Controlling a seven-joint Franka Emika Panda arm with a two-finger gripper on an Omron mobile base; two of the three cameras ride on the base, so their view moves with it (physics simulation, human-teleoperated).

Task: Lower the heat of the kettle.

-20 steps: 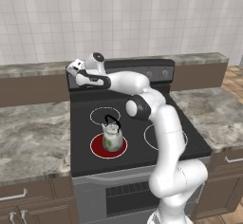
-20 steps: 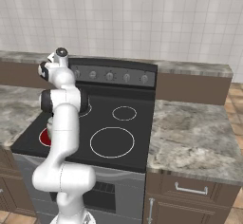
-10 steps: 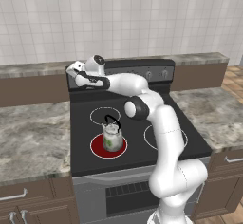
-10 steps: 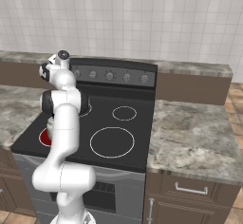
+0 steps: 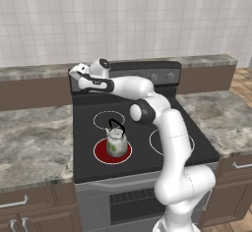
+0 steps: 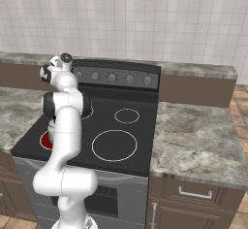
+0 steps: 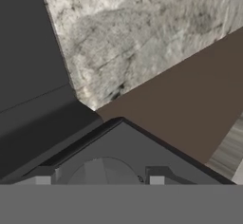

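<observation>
The kettle (image 5: 115, 142) stands on the front left burner (image 5: 101, 155) of the stove (image 5: 142, 152), with the rear left burner (image 5: 101, 119) just behind it and the front right burner (image 6: 115, 145) to its right. The control panel (image 6: 121, 77) rises along the back of the stove, its knobs (image 6: 112, 77) in a row. A surface (image 5: 29, 145) lies left of the stove and another surface (image 6: 193, 140) right of it. The gripper (image 5: 76, 72) sits at the panel's left end, above and behind the kettle, a knob (image 7: 104, 171) between its fingers (image 7: 40, 179).
</observation>
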